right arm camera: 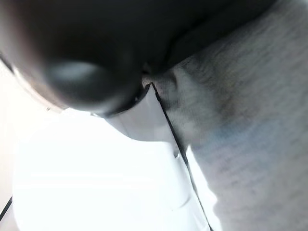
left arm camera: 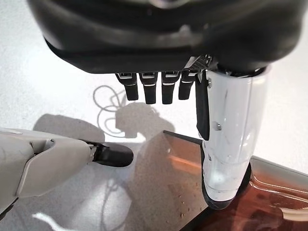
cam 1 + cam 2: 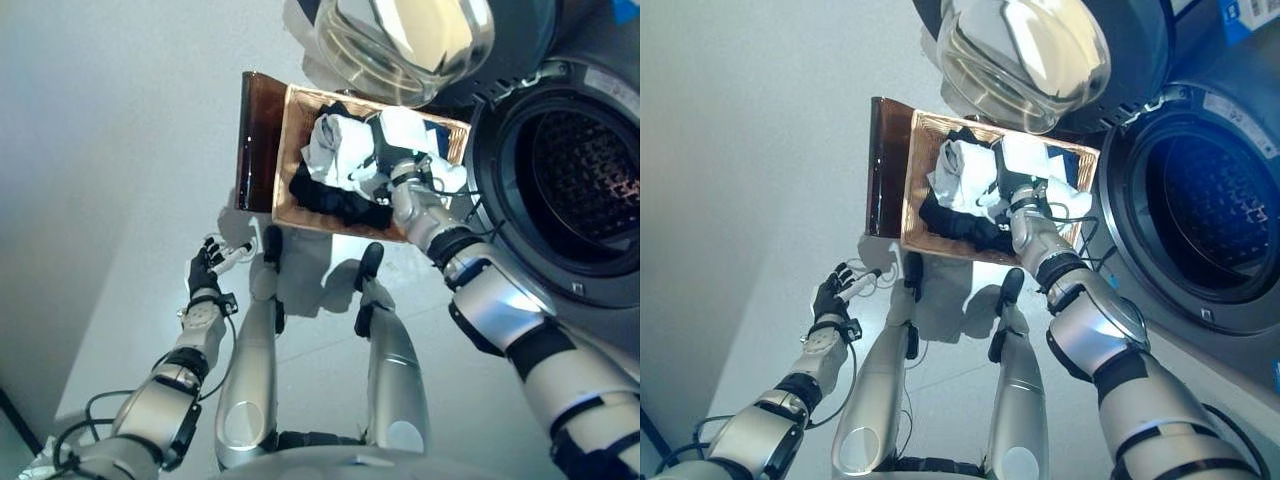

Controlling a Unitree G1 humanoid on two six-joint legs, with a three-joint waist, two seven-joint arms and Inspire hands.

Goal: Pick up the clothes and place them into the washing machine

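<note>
While I look down from the head camera, a brown basket [image 3: 262, 150] on a dark brown table holds a heap of white and dark clothes [image 3: 340, 165] | washing machine [image 3: 575, 175] door open beside it | my right hand [image 3: 392, 158] is buried in the clothes, fingers hidden, grip unclear | left hand [image 3: 205, 268] hangs apart, fingers relaxed, holding nothing.

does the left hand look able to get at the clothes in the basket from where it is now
Probably not without moving. The left hand hangs low over the floor, apart from the basket, whose side wall stands between it and the clothes. The right hand is already down among them.
</note>
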